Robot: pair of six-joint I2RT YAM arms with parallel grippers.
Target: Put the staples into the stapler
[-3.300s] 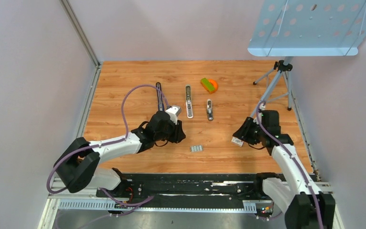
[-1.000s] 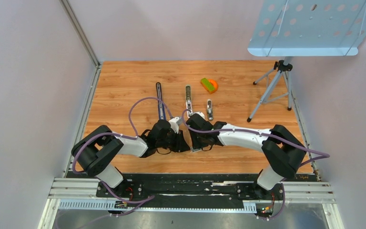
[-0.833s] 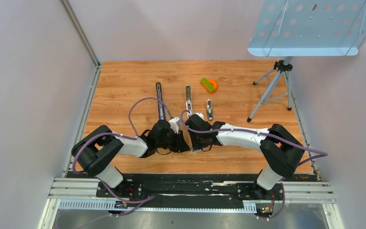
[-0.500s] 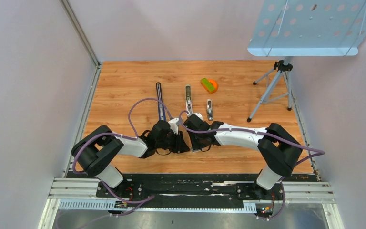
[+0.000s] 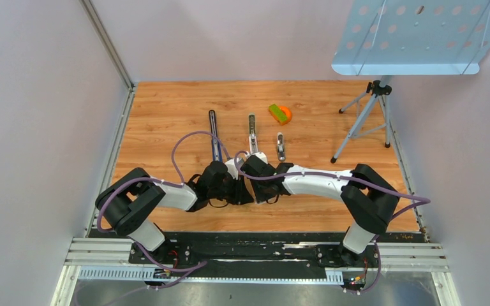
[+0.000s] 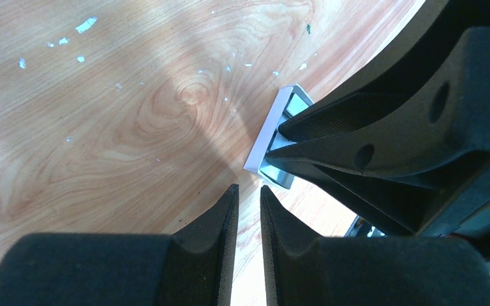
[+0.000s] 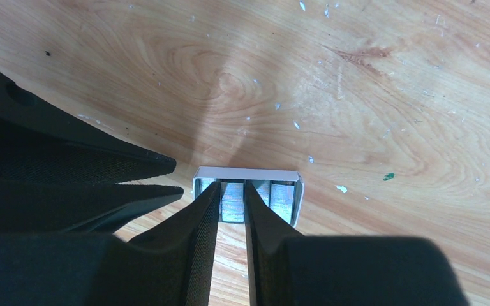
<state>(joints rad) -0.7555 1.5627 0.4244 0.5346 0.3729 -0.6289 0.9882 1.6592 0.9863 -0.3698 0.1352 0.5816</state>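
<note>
The staples (image 7: 283, 201) are silvery ribbed strips lying side by side in a small white card tray (image 7: 247, 172) on the wooden floor. My right gripper (image 7: 231, 186) is down at the tray, its fingers closed on either side of one strip (image 7: 233, 205). My left gripper (image 6: 247, 188) points at the tray (image 6: 267, 136) from the other side, a little short of it. Its jaws are nearly together and hold nothing. In the top view both grippers, left (image 5: 241, 191) and right (image 5: 260, 190), meet and hide the staples. Three staplers lie behind them: black (image 5: 214, 132), silver (image 5: 252, 131) and small (image 5: 281, 146).
A green and orange object (image 5: 279, 113) lies at the back centre. A tripod stand (image 5: 363, 118) with a pale blue perforated shelf (image 5: 415, 35) stands at the back right. Grey walls close in the floor on the left, back and right.
The right arm has swung from the right side to the centre and come down on the staples. In the last second it edged slightly left. The left gripper moved in beside it.
</note>
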